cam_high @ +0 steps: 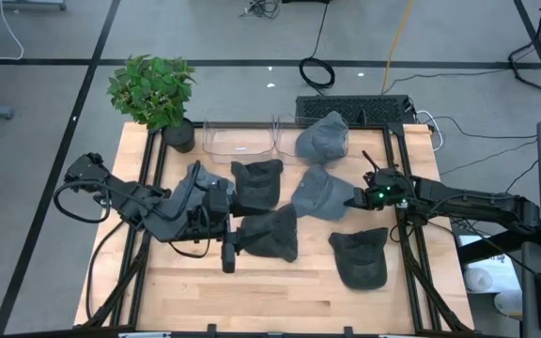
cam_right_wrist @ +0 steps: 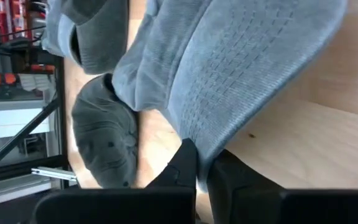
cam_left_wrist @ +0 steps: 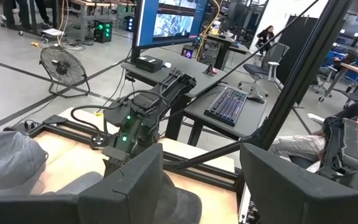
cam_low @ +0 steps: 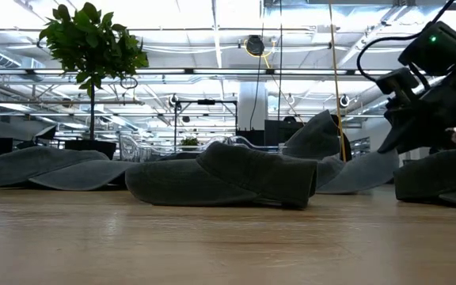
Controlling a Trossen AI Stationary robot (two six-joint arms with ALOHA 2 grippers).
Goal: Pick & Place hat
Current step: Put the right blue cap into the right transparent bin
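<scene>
Several grey hats lie on the wooden table. My right gripper [cam_high: 357, 197] [cam_right_wrist: 201, 171] comes in from the table's right side and is shut on the middle hat [cam_high: 316, 192] [cam_right_wrist: 241, 68]. This hat is lighter grey, and it lies between a far hat [cam_high: 322, 136] and a near right one [cam_high: 360, 258]. My left gripper [cam_high: 233, 225] [cam_left_wrist: 197, 155] is open and holds nothing. It points toward the right arm, between two dark hats [cam_high: 256, 183] [cam_high: 270, 235]. My right gripper pinches the middle hat by its right-hand edge [cam_right_wrist: 207, 146] between its two fingers. It comes from the table's right side, slanting downward. The rest of the hat spreads away from the fingers and lies on the table.
A potted plant [cam_high: 153, 94] stands at the far left corner, with clear plastic containers [cam_high: 238, 141] beside it along the far edge. A keyboard [cam_high: 350, 108] sits beyond the table. In the low view a dark hat [cam_low: 228, 178] lies in front. Bare wood shows along the near edge.
</scene>
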